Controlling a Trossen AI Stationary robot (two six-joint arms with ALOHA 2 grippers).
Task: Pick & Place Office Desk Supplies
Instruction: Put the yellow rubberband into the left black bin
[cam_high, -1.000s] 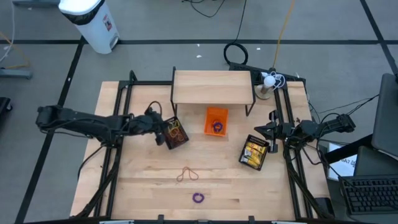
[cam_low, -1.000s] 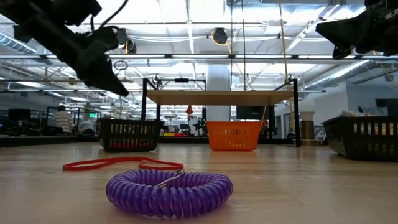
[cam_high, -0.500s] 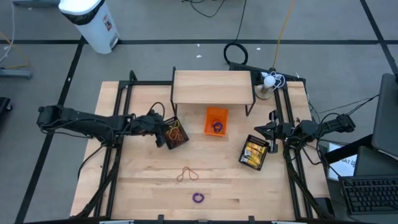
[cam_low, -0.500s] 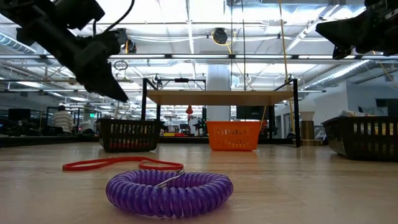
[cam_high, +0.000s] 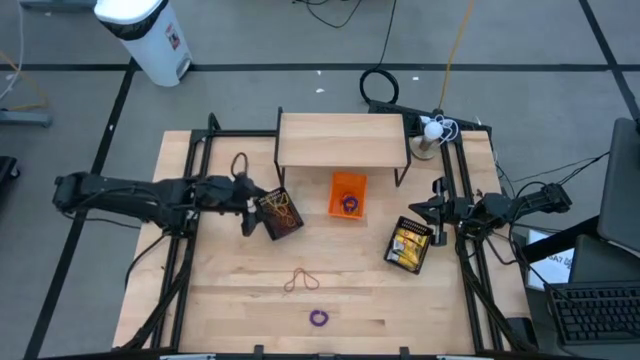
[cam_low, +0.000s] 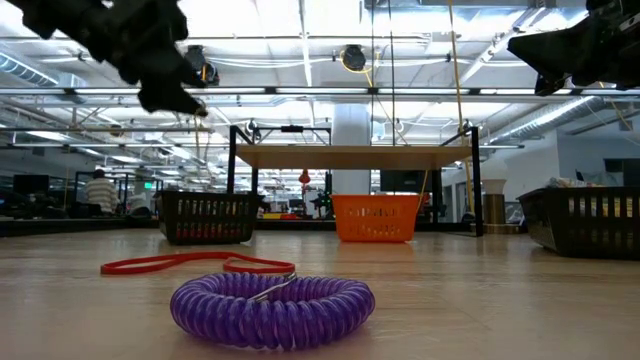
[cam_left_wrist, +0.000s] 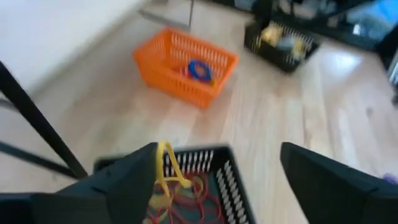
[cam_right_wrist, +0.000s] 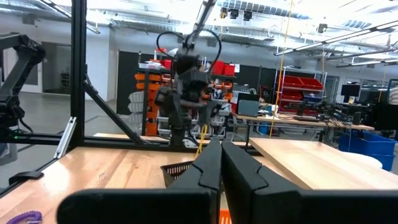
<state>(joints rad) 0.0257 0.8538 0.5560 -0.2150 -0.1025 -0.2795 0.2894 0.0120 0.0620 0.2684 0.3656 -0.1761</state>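
High view: the left gripper (cam_high: 250, 207) hangs over the left half of the worktop, just beside a black wire basket (cam_high: 280, 213) that holds orange-red rubber bands (cam_high: 283, 212). Left wrist view shows its two fingers (cam_left_wrist: 134, 177) spread wide apart with a yellow rubber band hanging from the left one, the basket directly under them. An orange basket (cam_high: 347, 195) stands near the middle of the worktop, in front of a small wooden shelf (cam_high: 342, 140), with a purple ring (cam_high: 349, 203) inside. A second black basket (cam_high: 409, 245) toward the right edge contains yellow-and-white pieces (cam_high: 408, 243). Loose on the bare wood toward the front edge lie one orange-red rubber band (cam_high: 301, 280) and, nearer that edge, a purple coil ring (cam_high: 318, 318), apart from each other. The right gripper (cam_high: 437, 211) waits at the right edge beside the second black basket, jaws pressed together and empty.
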